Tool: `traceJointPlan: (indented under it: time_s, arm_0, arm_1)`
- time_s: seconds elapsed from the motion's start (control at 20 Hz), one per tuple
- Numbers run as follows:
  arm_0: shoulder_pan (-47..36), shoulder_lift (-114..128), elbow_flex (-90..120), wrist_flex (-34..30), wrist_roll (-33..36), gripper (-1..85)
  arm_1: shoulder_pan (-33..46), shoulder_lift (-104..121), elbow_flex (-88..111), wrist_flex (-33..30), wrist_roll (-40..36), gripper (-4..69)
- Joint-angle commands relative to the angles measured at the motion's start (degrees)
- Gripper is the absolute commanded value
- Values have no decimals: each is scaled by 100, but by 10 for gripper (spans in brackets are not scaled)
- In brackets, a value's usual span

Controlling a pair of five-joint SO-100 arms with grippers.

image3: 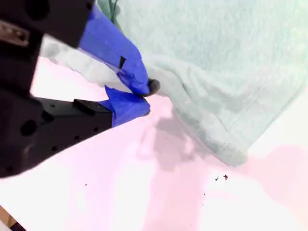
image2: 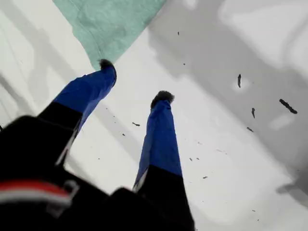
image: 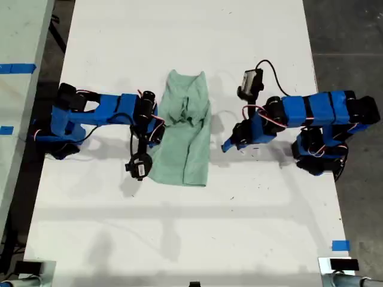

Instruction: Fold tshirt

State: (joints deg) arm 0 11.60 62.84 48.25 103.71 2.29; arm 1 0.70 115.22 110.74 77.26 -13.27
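Tshirt [image: 185, 128] half-folded on table [image: 197, 239] (my first gripper [image2: 134, 82] agape).

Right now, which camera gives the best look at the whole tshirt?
The exterior view: it shows the entire tshirt lying between both arms. The first wrist view catches only one corner; the second wrist view shows just an edge and hem up close.

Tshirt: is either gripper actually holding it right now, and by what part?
My first gripper is open over the table, holding nothing. My second gripper looks nearly closed at the tshirt edge; an actual grip cannot be told.
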Motion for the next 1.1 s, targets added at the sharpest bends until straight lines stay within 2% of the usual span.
traceJointPlan:
  time_s: [0.0, 0.15, 0.4, 0.6, 0.65, 0.7, 0.8, 0.9, 1.05]
  arm_0:
    - [-53, 1011, 308, 475, -9, 1]
    - [-167, 1644, 1107, 475, -18, 17]
    - [-334, 3050, 2821, -255, -88, 1]
    - [-264, 3357, 3208, -571, -26, 3]
    - [-211, 3305, 3182, -642, 44, 135]
    - [-105, 3278, 3138, -853, 299, 352]
    - [79, 3270, 3146, -1020, 352, 393]
    - [149, 3261, 3340, -1195, 352, 396]
    - [229, 3103, 3656, -1854, 378, 376]
  arm_1:
    - [-70, 369, -26, -132, 26, 164]
    - [-70, 404, -44, -141, 0, 162]
    - [-70, 439, -53, -149, 9, 161]
    - [-44, 439, -35, -158, -9, 161]
    - [-35, 439, -26, -158, -9, 160]
    - [-35, 439, -18, -167, -9, 160]
    - [-35, 439, 0, -185, 0, 160]
    - [-35, 439, 9, -185, 18, 160]
    - [-44, 439, 9, -158, 26, 160]
